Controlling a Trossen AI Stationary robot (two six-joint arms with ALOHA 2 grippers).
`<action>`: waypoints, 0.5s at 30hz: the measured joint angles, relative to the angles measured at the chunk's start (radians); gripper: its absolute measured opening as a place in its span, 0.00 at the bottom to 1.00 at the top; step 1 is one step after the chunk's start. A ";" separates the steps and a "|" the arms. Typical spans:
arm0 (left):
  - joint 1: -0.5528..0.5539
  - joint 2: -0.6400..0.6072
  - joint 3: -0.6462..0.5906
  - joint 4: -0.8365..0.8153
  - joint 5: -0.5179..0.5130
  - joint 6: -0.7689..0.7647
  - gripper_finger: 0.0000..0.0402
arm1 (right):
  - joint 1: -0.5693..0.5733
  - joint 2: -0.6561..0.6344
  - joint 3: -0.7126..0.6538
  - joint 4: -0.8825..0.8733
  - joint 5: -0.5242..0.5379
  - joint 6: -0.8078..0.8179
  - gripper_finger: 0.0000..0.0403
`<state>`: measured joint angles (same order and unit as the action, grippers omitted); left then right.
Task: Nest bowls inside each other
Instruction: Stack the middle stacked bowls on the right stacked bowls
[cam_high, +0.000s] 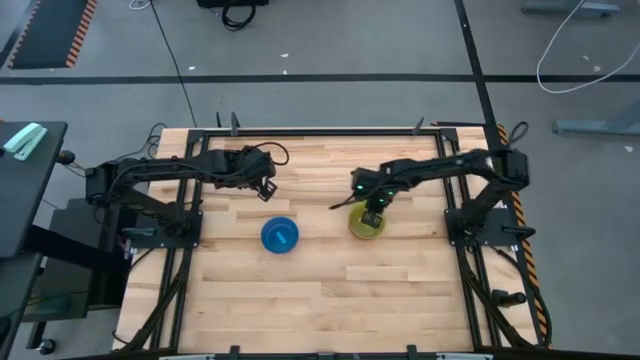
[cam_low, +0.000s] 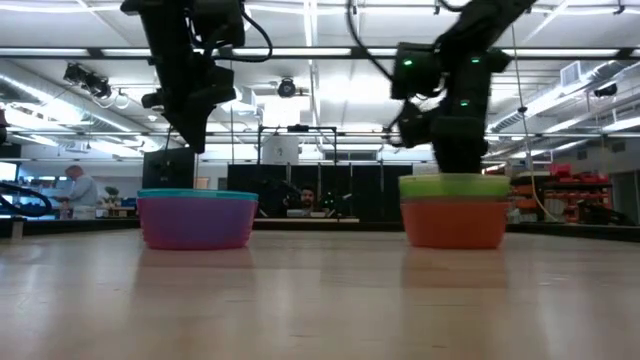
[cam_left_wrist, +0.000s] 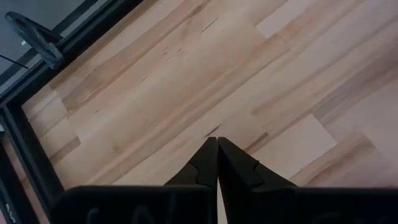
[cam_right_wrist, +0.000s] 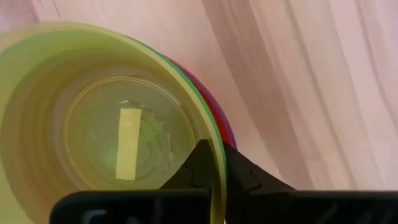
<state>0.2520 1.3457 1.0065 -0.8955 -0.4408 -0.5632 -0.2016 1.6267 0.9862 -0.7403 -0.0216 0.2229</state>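
Note:
Two stacks of bowls stand on the wooden table. In the left stack a blue bowl (cam_high: 280, 235) sits inside a purple one (cam_low: 196, 225). In the right stack a yellow bowl (cam_high: 367, 224) sits on top, nested in a green bowl (cam_low: 453, 189) and an orange one (cam_low: 453, 224). My right gripper (cam_right_wrist: 221, 163) comes down onto the far rim of the right stack and is shut on it. My left gripper (cam_left_wrist: 217, 140) is shut and hangs above bare wood, toward the far edge from the blue bowl (cam_low: 196, 194). No pink bowl can be made out. My right gripper pinches the yellow bowl's rim (cam_right_wrist: 217, 149), one finger (cam_right_wrist: 198, 163) inside the bowl and the other (cam_right_wrist: 244, 172) outside it. It comes from above, pointing down. Whether the green bowl's wall is also between the fingers cannot be told. The stack stands upright on the table.
Black frame rails (cam_high: 320, 130) run along the table's far edge and both sides, where the arm bases stand. Bare wood (cam_high: 330, 300) fills the near half of the table. A dark round fitting (cam_left_wrist: 37, 34) shows at the table's edge in the left wrist view.

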 joint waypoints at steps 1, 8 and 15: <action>0.000 0.000 0.000 0.003 0.000 0.000 0.03 | 0.000 0.036 0.034 -0.001 -0.002 -0.017 0.04; 0.000 0.000 0.000 0.003 0.024 0.000 0.06 | 0.018 0.215 0.279 -0.042 -0.010 -0.121 0.04; 0.000 0.000 0.000 0.003 0.027 0.000 0.04 | 0.046 0.294 0.384 -0.090 -0.013 -0.130 0.07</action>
<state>0.2516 1.3457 1.0065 -0.8925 -0.4137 -0.5636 -0.1553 1.9207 1.3700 -0.8303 -0.0341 0.0928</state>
